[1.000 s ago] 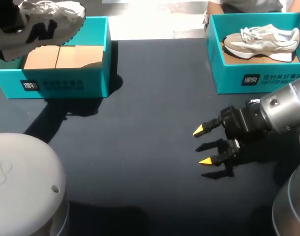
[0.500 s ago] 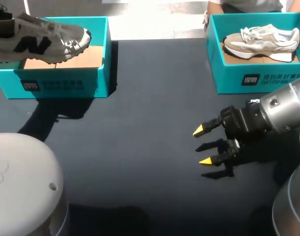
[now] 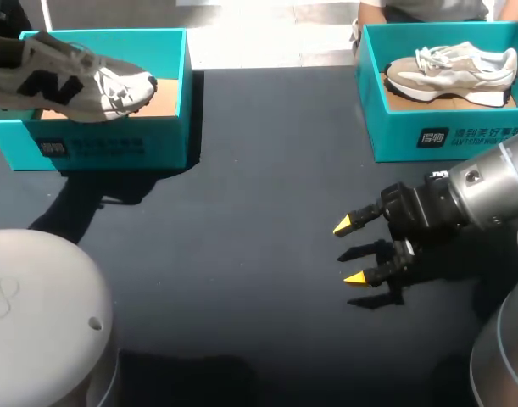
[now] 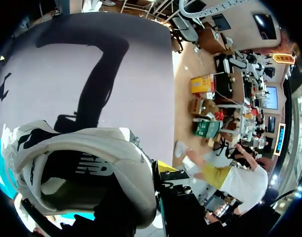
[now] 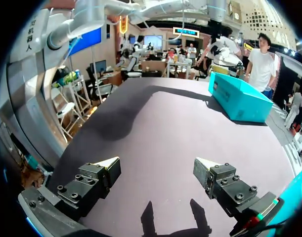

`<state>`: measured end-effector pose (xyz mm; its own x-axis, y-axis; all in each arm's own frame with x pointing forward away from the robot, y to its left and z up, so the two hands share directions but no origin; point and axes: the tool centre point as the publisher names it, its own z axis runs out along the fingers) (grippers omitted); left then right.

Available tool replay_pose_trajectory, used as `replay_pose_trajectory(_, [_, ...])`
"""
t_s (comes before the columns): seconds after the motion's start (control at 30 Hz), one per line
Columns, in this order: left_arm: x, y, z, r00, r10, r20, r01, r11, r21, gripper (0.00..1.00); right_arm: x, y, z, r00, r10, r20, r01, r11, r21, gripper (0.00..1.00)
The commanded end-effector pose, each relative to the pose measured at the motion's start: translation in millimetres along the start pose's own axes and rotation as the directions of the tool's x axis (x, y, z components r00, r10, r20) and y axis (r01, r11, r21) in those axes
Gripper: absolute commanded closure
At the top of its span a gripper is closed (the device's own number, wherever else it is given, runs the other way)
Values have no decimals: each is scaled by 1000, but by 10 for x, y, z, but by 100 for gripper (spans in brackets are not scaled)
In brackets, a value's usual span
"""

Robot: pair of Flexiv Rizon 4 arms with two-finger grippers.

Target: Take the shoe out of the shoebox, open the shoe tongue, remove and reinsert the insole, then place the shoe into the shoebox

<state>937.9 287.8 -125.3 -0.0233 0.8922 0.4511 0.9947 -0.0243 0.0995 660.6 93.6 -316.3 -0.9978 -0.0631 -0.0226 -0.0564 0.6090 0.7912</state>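
My left claw (image 4: 141, 192) grips the shoe (image 3: 72, 80), toe rightward over the shoebox (image 3: 114, 146); right claw (image 3: 350, 251) gapes.

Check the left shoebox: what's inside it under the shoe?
Brown cardboard lining shows at the left shoebox's right end; the shoe above it hides the rest of the inside.

This is a robot test bench, the kind found in a robotics lab or demonstration hall. A matte black table (image 3: 242, 212) fills the frame. A silver metal robot arm (image 3: 496, 186) enters from the right edge, ending in the black right gripper (image 3: 350, 252) with yellow fingertips. The white rounded housing of the other arm (image 3: 38, 297) sits at lower left. The props are staged: a teal cardboard shoebox (image 3: 114, 148) at upper left with a grey-and-white sneaker (image 3: 72, 80), and a matching teal shoebox (image 3: 411, 127) at upper right holding a beige-and-white sneaker (image 3: 449, 72).
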Motion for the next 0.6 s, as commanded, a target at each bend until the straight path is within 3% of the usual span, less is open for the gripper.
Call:
replay_pose_trajectory(0.03, [13,6,-15,1000,1,2,-1,1000,1,100,2,11,19,1000,1,2,-1,1000,5,0])
replay_pose_trajectory(0.27, [-147,418,2,998,28,48,-29,999,23,100,2,11,19,1000,1,2,-1,1000,5,0])
replay_pose_trajectory(0.6, [-180,844,166,994,-8,107,6,1000,18,100,2,11,19,1000,1,2,-1,1000,5,0])
